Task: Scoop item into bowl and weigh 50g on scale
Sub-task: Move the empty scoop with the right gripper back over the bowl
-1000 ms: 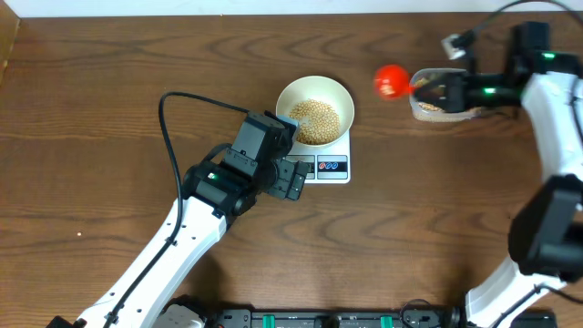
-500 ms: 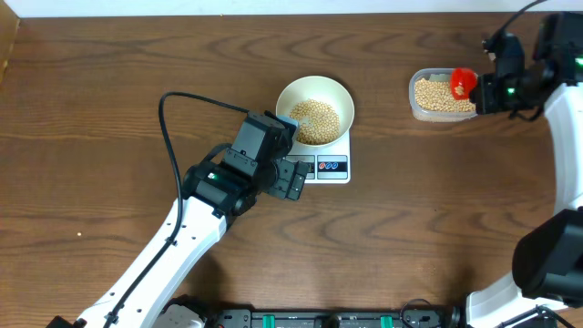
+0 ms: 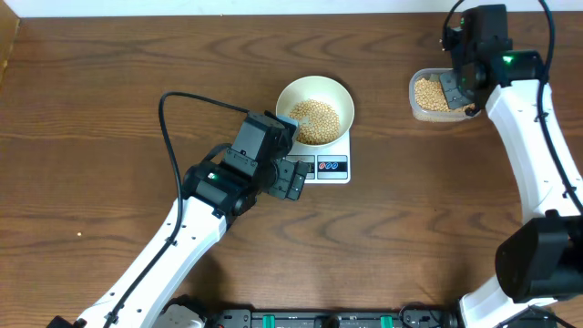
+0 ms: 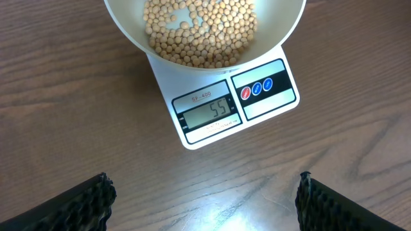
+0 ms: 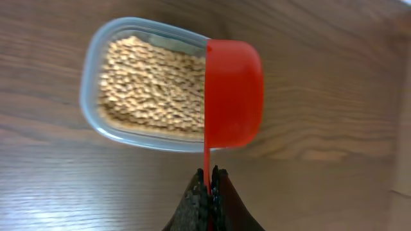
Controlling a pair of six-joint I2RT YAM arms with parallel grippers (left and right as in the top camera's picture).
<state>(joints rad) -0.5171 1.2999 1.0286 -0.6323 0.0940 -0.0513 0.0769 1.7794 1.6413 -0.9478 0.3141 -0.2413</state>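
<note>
The beans [image 4: 202,29] sit in the bowl [image 4: 125,25] on the scale [image 4: 270,106], whose display [image 4: 209,114] seems to read 55, so the left gripper [image 4: 205,199] hangs spread and empty above, likely to read it, while the right gripper [image 5: 209,192] pinches the scoop [image 5: 234,90] over the container [image 5: 90,96].

Illumination is bright, even and diffuse in all three views. Overhead view: sharp, with only faint, soft shadows beside the arms on the table [image 3: 109,109]. Left wrist view: sharp. The scale [image 4: 225,109] display is legible, and a pale sheen lies on the wood near the lower edge. Right wrist view: slightly soft. The jaws at the lower edge are dark and blurred, and the red scoop [image 5: 232,90] shows flat, saturated colour.
</note>
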